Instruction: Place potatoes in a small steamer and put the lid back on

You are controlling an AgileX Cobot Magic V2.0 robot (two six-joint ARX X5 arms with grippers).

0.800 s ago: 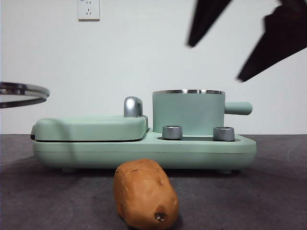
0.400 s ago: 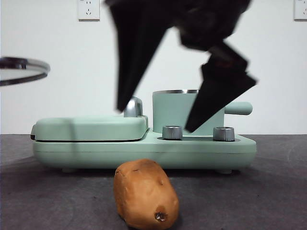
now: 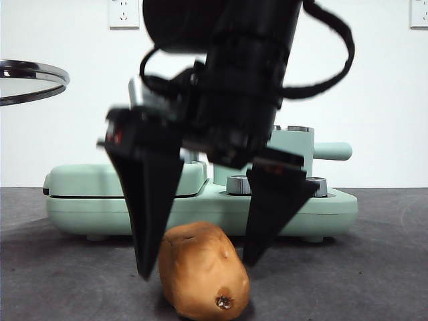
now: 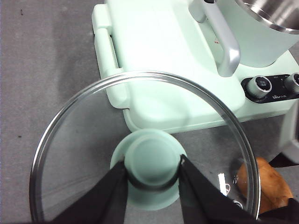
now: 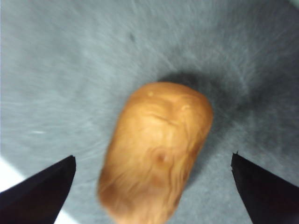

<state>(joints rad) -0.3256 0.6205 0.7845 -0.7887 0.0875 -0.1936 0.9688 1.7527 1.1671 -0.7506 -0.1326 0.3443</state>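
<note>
The orange-brown potato [image 3: 202, 271] lies on the grey table near the front, with a dark spot at its near end; it also shows in the right wrist view [image 5: 156, 147] and the left wrist view [image 4: 264, 186]. My right gripper [image 3: 199, 264] is open just above it, one jaw on each side, not touching. The mint-green steamer pot [image 3: 297, 150] stands open on the appliance, mostly hidden behind the arm; its steel rim shows in the left wrist view [image 4: 271, 23]. My left gripper [image 4: 153, 170] is shut on the knob of the glass lid [image 4: 70, 154] and holds it in the air at the left [image 3: 30, 79].
The mint-green appliance base [image 3: 334, 210] carries a flat griddle cover [image 3: 80, 177] with a steel handle [image 4: 219, 42] and two steel control dials [image 3: 314, 186]. A white wall with a socket [image 3: 124, 12] stands behind.
My right arm has dropped from the upper right to the table front, and its open jaws now straddle the potato. The lid has risen a little and the potato has not moved.
</note>
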